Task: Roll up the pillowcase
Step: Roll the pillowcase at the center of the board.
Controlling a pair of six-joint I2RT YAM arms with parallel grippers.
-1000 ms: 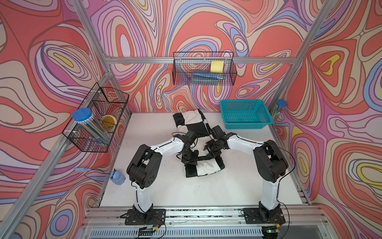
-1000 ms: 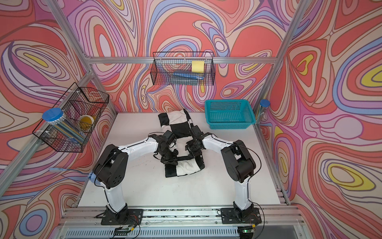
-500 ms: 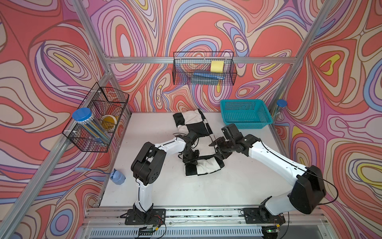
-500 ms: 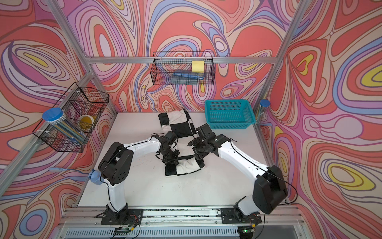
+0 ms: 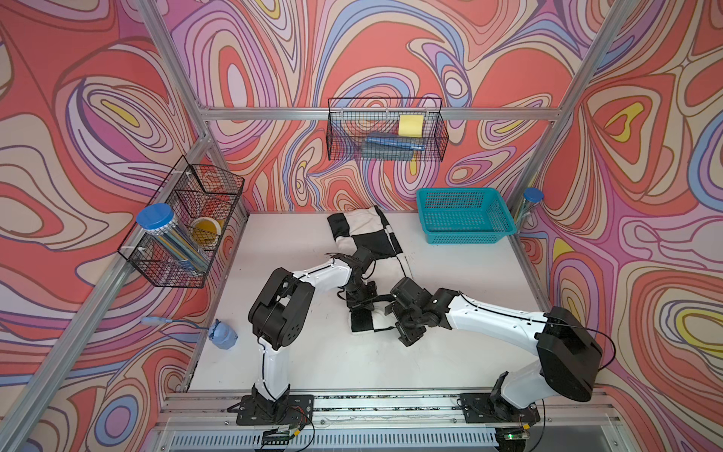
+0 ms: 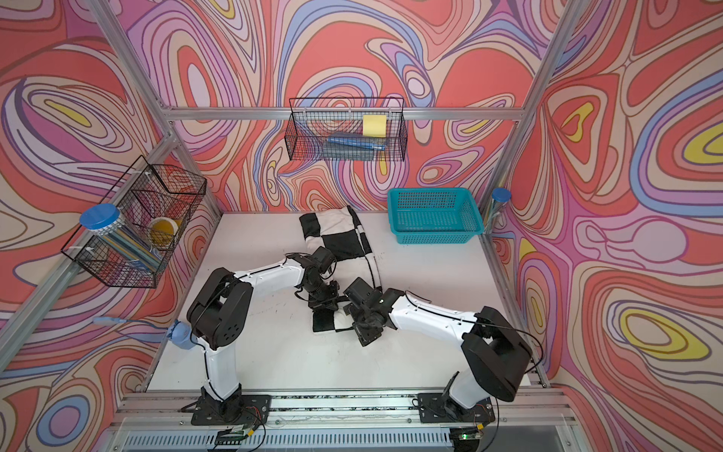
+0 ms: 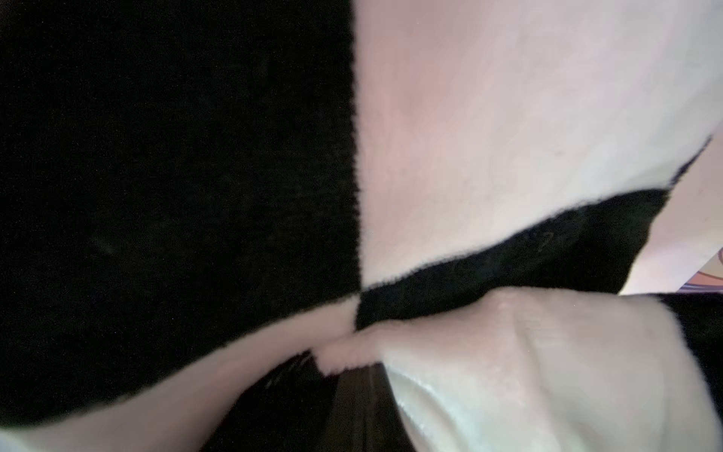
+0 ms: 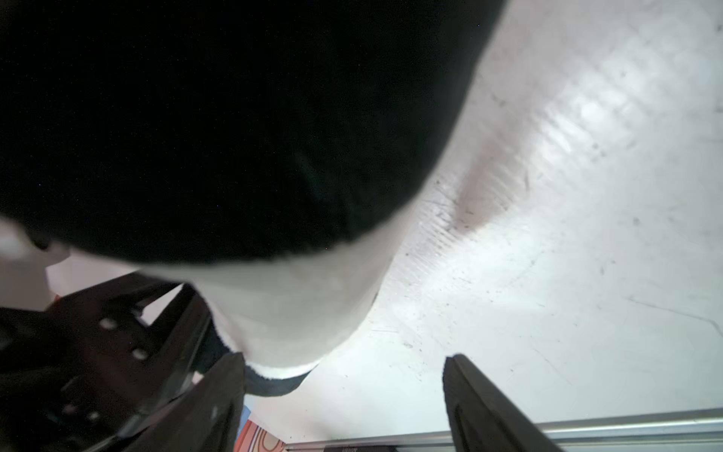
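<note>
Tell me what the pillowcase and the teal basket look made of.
The pillowcase looks like soft plush fabric, maybe fleece or faux fur: matte, fuzzy pile blurring the black-white borders, limp folds. The teal basket looks like moulded plastic: evenly coloured, stiff-looking walls perforated in a regular grid.

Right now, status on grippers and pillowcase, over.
Left gripper shut on fuzzy checkered pillowcase, near end rolled. Right gripper open beside it. Teal plastic basket apart.

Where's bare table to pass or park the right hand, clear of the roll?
Bare table: the strip between the pillowcase roll and the front rail; the patch between the teal basket and the right arm; the strip between the left arm and the left wall. Crowded: mid-table, where the left hand and right hand meet at the roll.
</note>
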